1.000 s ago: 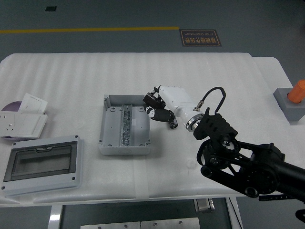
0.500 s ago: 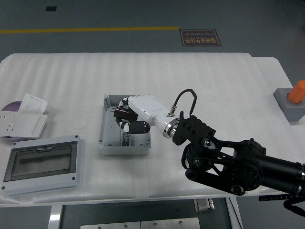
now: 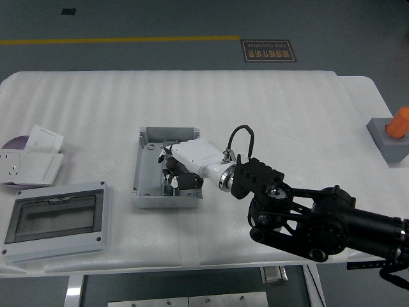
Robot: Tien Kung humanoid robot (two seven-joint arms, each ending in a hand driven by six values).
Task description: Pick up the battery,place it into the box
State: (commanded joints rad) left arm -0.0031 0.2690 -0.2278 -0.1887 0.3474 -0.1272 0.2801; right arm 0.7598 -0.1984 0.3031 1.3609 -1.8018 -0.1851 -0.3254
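Note:
The open grey box point(image 3: 146, 174) lies at the table's middle, with a metal rail along its floor. My right hand point(image 3: 174, 171), white-backed with dark fingers, reaches from the right and sits low inside the box, over its right half. Its fingers point(image 3: 181, 181) are open around a small dark battery, which they mostly hide. I cannot tell whether the battery touches the box floor. The left arm does not show.
The grey box lid with a clear window point(image 3: 57, 220) lies at the front left. White socket plates point(image 3: 29, 163) and a purple disc point(image 3: 11, 143) lie at the left edge. An orange object on a grey block point(image 3: 395, 131) stands at the right edge.
My right hand has moved left from beside the box to over it, then lowered into the box and opened its fingers, letting go of the battery.

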